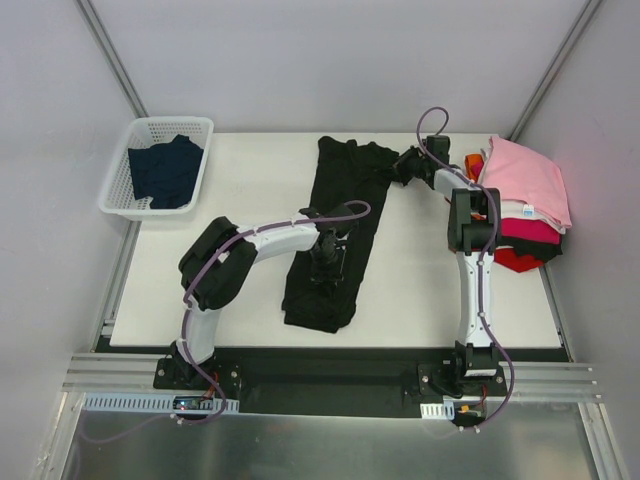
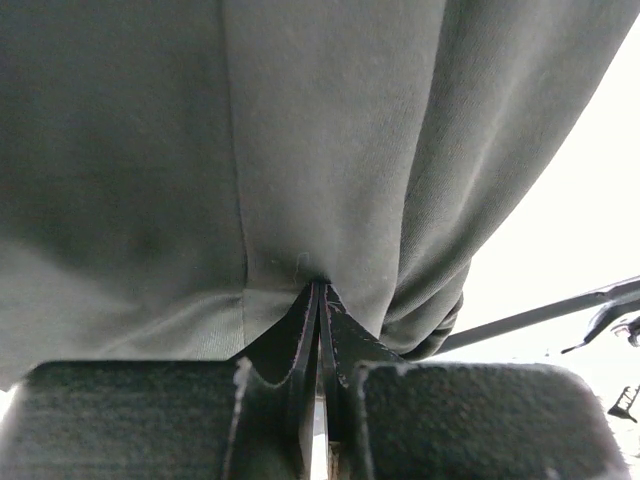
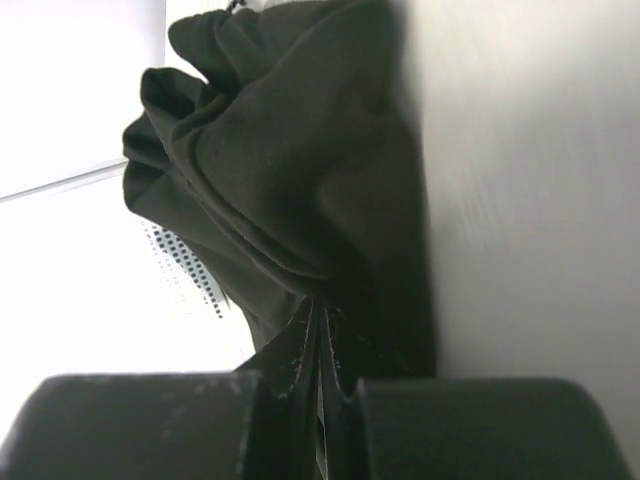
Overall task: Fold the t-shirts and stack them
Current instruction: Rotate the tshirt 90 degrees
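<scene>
While it's gripped at two spots, black t-shirt (image 1: 340,178): lies as a long narrow strip down the middle of the table (image 1: 250,295), with its top end toward the upper centre of the frame.
left end effector (image 1: 327,268): clenched on a small peak of the black cloth toward the strip's lower end. The wrist view shows only a thin bite right at the tips.
right end effector (image 1: 405,166): clenched on a bunched wad at the strip's upper right corner, which looks like several layers at once.
slip risk: imo the left bite is shallow, so a quick lift could pull the cloth out and the fold drops open.
uneven fold risk: the right side holds a wad, not a clean edge, so the halves probably land skewed or wrinkled.
stack (image 1: 525,180): pink-topped pile at the right edge of the frame, just beside the right arm (image 1: 470,225). A wide swing could nudge it over.
basket (image 1: 170,122): upper left, with a dark navy tee (image 1: 165,172) inside. It's well apart, so no worry there.
</scene>
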Motion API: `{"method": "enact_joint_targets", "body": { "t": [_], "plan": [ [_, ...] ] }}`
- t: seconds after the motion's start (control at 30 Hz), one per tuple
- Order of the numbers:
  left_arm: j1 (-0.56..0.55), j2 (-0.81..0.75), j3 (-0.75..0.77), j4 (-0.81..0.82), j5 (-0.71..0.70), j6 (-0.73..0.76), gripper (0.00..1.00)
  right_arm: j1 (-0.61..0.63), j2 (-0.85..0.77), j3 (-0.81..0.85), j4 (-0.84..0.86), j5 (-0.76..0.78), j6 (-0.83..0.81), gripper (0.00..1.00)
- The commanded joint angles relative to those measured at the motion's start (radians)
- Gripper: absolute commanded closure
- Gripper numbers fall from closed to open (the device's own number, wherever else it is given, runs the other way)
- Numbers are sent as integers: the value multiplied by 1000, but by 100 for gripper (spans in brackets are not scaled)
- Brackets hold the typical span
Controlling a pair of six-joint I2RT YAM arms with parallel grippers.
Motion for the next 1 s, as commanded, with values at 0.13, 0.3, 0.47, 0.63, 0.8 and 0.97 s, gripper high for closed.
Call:
{"method": "enact_joint_targets", "body": {
  "t": [0.13, 0.3, 0.47, 0.63, 0.8, 0.97],
  "plan": [
    [-28, 17, -77, 91, 58, -53, 100, -3, 55, 94, 90, 5, 87, 99],
    [-38, 33, -90, 116, 76, -70, 100, -4, 78, 115, 99, 3, 104, 99],
    [-39, 36, -87, 123, 73, -70, 100, -9, 86, 117, 112, 6, 111, 95],
    [-42, 37, -80, 125, 77, -73, 100, -12, 89, 118, 122, 8, 119, 94],
    [-56, 40, -83, 133, 82, -90, 100, -13, 93, 117, 132, 3, 124, 92],
    [-68, 28, -104, 139, 65, -106, 100, -13, 87, 98, 161, -1, 128, 92]
  ]
}}
